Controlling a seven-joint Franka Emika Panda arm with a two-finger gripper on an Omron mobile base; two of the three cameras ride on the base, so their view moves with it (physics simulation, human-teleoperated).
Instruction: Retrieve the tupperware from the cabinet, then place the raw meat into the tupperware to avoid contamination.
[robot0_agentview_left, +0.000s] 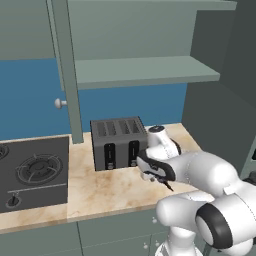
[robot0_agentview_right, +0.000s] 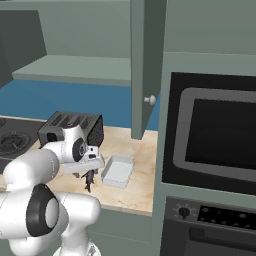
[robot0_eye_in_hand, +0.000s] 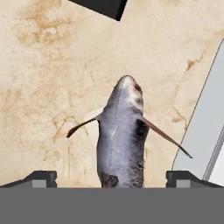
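The raw meat (robot0_eye_in_hand: 120, 140) is a grey fish-like lump with thin dark fins, lying on the beige counter. My gripper (robot0_eye_in_hand: 113, 179) is open and hangs just above it, one fingertip on each side and neither touching. From the base views the gripper (robot0_agentview_right: 89, 172) points down over the meat (robot0_agentview_right: 89, 182), whose dark tail (robot0_agentview_left: 168, 186) pokes out under the hand. The tupperware (robot0_agentview_right: 118, 171), a shallow pale tray, sits on the counter right beside the meat and shows at the edge of the hand view (robot0_eye_in_hand: 205, 131). The cabinet (robot0_agentview_left: 145, 70) stands open above, its shelf bare.
A dark four-slot toaster (robot0_agentview_left: 118, 142) stands just behind the hand. A gas hob (robot0_agentview_left: 32, 170) lies to the left. The open cabinet door (robot0_agentview_right: 145, 65) hangs above the counter's right end, next to a tall oven unit (robot0_agentview_right: 215, 135).
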